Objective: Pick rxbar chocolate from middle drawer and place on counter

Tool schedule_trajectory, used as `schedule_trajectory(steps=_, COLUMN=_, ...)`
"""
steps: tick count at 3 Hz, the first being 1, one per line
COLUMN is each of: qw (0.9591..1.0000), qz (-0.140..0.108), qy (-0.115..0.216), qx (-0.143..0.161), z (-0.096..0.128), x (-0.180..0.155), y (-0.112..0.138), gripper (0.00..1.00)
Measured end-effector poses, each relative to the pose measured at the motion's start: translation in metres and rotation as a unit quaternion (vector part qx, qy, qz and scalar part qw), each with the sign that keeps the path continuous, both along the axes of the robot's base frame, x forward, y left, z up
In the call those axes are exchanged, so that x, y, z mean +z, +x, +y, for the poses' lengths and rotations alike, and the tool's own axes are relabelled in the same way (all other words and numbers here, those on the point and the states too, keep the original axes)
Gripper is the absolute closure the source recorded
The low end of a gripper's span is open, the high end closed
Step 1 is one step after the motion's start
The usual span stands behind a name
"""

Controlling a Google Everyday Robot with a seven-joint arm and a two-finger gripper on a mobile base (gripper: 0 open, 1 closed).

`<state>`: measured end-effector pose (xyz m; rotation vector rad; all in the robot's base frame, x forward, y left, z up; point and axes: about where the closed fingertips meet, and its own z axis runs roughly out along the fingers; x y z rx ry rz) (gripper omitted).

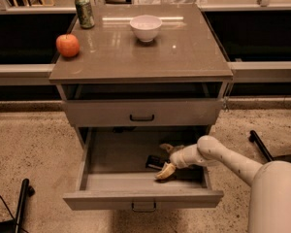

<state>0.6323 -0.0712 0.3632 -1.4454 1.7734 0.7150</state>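
The pale two-finger gripper (166, 160) sits inside the pulled-out grey-brown middle drawer (136, 198), its fingers spread wide. The small, flat, black-wrapped rxbar chocolate (154, 161) lies just beside them.

A glossy grey-brown rectangular counter (184, 57) topped a cabinet of drawers standing on a speckled beige floor (29, 144). On the counter sat a round red-orange apple (68, 45) near the left edge, an upright green metal drinks can (84, 11) at the back left corner, and a small white round bowl (145, 27) toward the back centre, all well apart. The robot's cream two-finger gripper (163, 161) was below, inside the pulled-out grey-brown middle drawer (143, 198), fingers spread.
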Motion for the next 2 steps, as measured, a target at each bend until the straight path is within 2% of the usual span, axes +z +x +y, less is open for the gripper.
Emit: schedule_trajectory(steps=2, qw=1.0, qz=0.0, qy=0.0, qx=0.0, z=0.0001, x=0.0, y=0.0, gripper=0.6)
